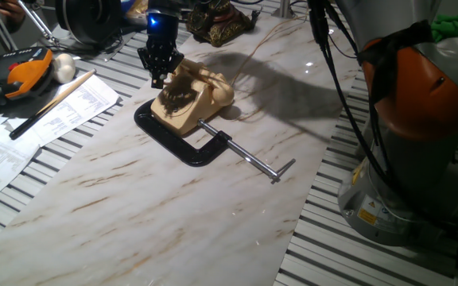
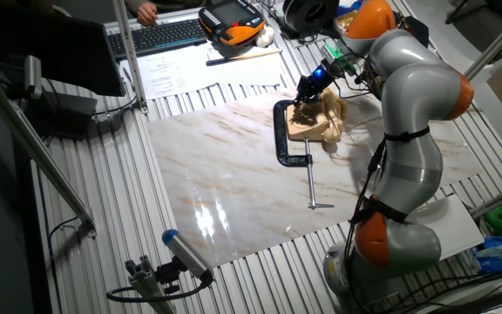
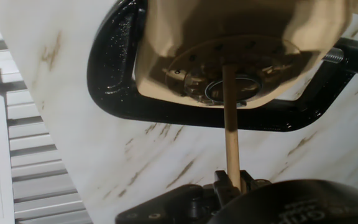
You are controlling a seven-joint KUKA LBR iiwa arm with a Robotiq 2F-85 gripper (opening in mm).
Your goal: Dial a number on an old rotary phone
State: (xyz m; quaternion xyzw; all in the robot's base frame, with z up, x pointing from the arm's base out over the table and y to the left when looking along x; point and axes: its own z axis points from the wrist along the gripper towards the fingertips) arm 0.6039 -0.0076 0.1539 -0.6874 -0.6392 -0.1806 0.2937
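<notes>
My pincer (image 1: 159,78) hangs just above the phone (image 1: 193,99), over the end of it that faces the papers (image 1: 50,119). In the hand view my two fingers are closed on a thin wooden stick (image 3: 231,127) that runs straight out from them to the phone's dial (image 3: 229,78). The stick's far end lies over the upper middle of the dial; I cannot tell whether it sits in a finger hole or only rests against the face.

The phone is a small cream one, standing on the marble table (image 1: 157,206) towards its far side. Its sloped face with the round dial looks towards my pincer, and its handset (image 1: 213,79) lies across the top. A thin cord (image 1: 257,48) runs from it across the marble towards the back.

A black clamp (image 1: 185,143) lies flat on the table and wraps around the phone's base, its curved frame on the side nearer the papers. The clamp's steel screw rod (image 1: 249,157) sticks out across the marble away from the phone, ending in a short crossbar.

From the other fixed view, my pincer (image 2: 308,87) comes at the phone (image 2: 321,118) from the back right, with my grey and orange arm (image 2: 412,113) bending over the table's edge.
</notes>
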